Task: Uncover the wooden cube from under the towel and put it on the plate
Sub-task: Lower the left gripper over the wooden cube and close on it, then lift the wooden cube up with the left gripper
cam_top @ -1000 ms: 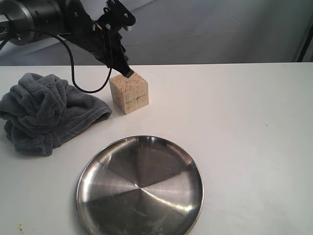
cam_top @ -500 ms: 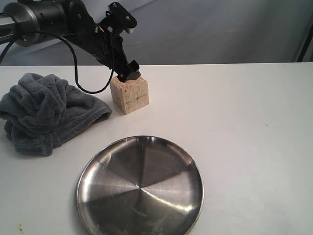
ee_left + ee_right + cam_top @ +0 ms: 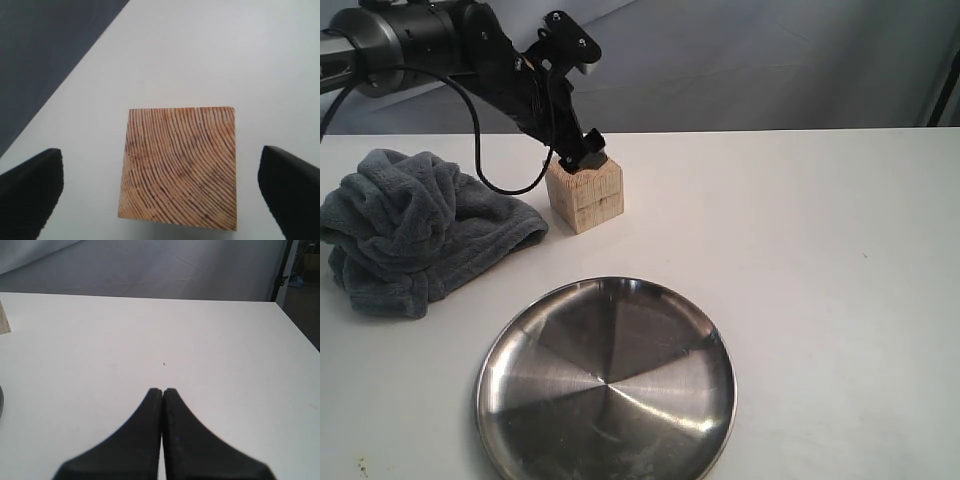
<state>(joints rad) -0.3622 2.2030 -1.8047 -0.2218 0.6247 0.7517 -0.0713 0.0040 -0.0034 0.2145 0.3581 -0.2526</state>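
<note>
The grey towel (image 3: 415, 225) lies crumpled in a heap left of the wooden block (image 3: 585, 195), close to it but not touching. The block stands uncovered on the white worktop (image 3: 800, 250), with a dark line across its front face and its ring grain facing up.

The left hand (image 3: 161, 192) hangs right over the block, spread wide. Its two black fingers (image 3: 30, 190) stand well out to either side of the block's top, with bare worktop showing between each finger and the wood. It holds nothing. From the outside camera one fingertip sits at the block's upper back edge; whether it touches there I cannot tell. A black cable (image 3: 470, 130) loops down from the arm to the left of the block.

The steel plate (image 3: 550, 400) lies in front of the block, apart from it, with nothing on it.

The right hand (image 3: 162, 395) is closed, fingers pressed flat together with nothing between them. It is low over bare worktop, well to the right of the block.

Behind the worktop is a plain grey backdrop (image 3: 770, 60).
</note>
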